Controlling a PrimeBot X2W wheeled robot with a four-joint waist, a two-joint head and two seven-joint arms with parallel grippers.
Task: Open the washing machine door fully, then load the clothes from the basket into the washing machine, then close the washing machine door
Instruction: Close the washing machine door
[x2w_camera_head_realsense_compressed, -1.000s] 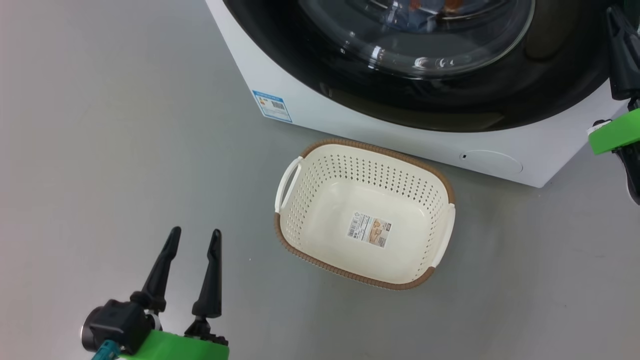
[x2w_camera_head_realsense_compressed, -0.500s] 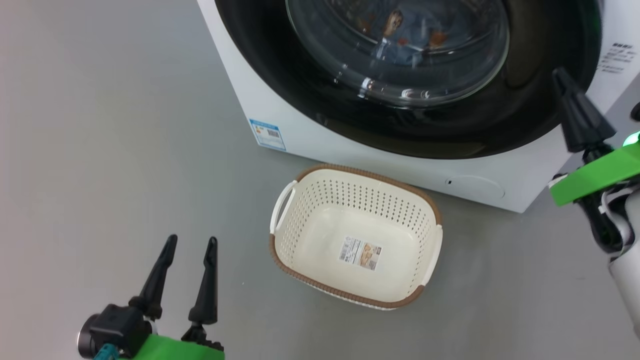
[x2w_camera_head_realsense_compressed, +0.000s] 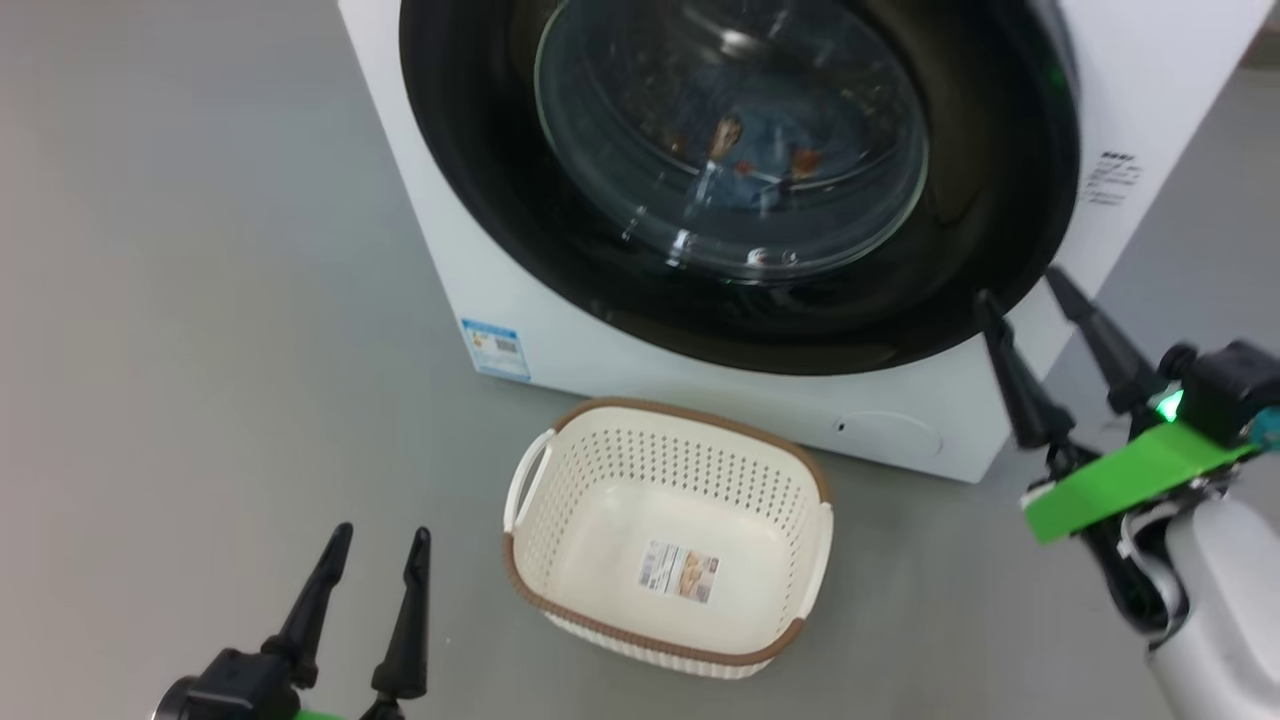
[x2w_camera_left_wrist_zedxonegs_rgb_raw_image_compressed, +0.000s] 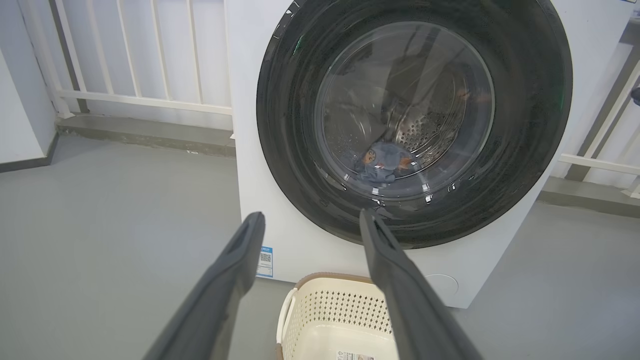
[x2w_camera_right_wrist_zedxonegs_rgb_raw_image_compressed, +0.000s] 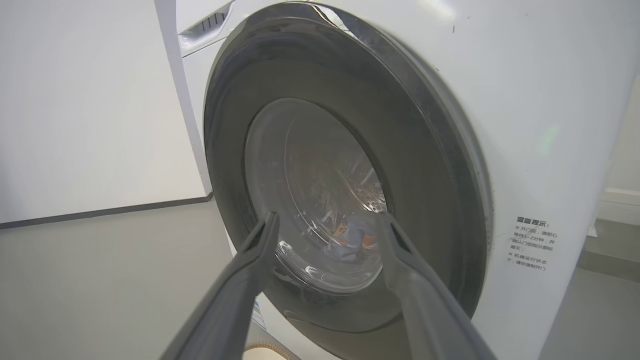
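Observation:
The washing machine (x2w_camera_head_realsense_compressed: 1150, 90) stands ahead with its black-rimmed door (x2w_camera_head_realsense_compressed: 480, 200) shut flat against the front. Behind the glass window lie the blue clothes (x2w_camera_head_realsense_compressed: 745, 165) with orange-brown prints, also seen in the left wrist view as clothes (x2w_camera_left_wrist_zedxonegs_rgb_raw_image_compressed: 382, 162) and in the right wrist view as clothes (x2w_camera_right_wrist_zedxonegs_rgb_raw_image_compressed: 352, 240). The cream basket (x2w_camera_head_realsense_compressed: 800, 560) sits on the floor before the machine with nothing in it but its label. My left gripper (x2w_camera_head_realsense_compressed: 375, 545) hangs open at lower left, clear of everything. My right gripper (x2w_camera_head_realsense_compressed: 1025, 290) is open beside the door's lower right edge, touching nothing.
Grey floor (x2w_camera_head_realsense_compressed: 200, 300) spreads wide to the left. A white railing (x2w_camera_left_wrist_zedxonegs_rgb_raw_image_compressed: 140, 55) runs behind the machine on the left, with a low kerb under it. A white wall (x2w_camera_right_wrist_zedxonegs_rgb_raw_image_compressed: 80, 100) stands beyond the machine's far side.
The head camera has tilted up, so machine and basket slid down the picture. My right gripper has come away from the door's right edge and spread its fingers.

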